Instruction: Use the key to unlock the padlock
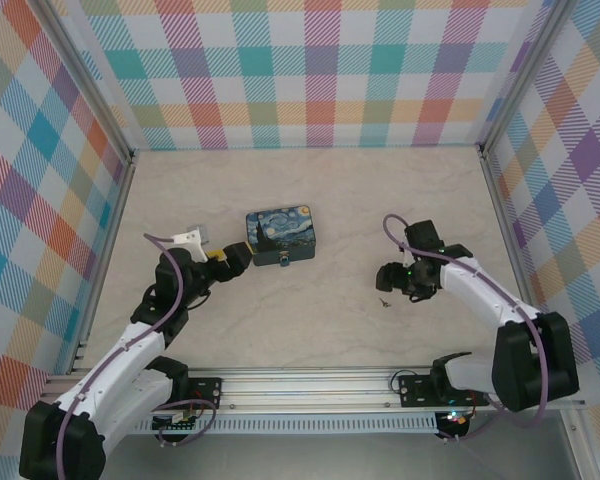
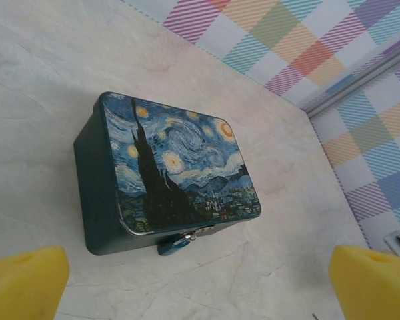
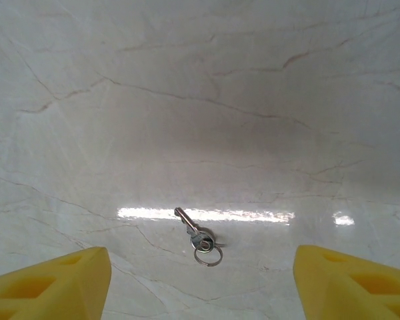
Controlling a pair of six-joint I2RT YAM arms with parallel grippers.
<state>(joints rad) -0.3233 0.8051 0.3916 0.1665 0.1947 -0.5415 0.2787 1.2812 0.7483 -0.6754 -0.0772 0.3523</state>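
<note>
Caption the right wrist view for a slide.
Small grey metal key on its ring lies on pale marbled table, just ahead of open right gripper.

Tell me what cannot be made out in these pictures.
1. Small teal padlock, left wrist view: shackle hidden by the clasp of the starry-night painted box; locked or not, unclear.
2. Thin grey metal key, top view: too small to show teeth.

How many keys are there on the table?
1. The key lies flat on the table, in front of the open right gripper, right of the box. More could hide inside the box.
</note>
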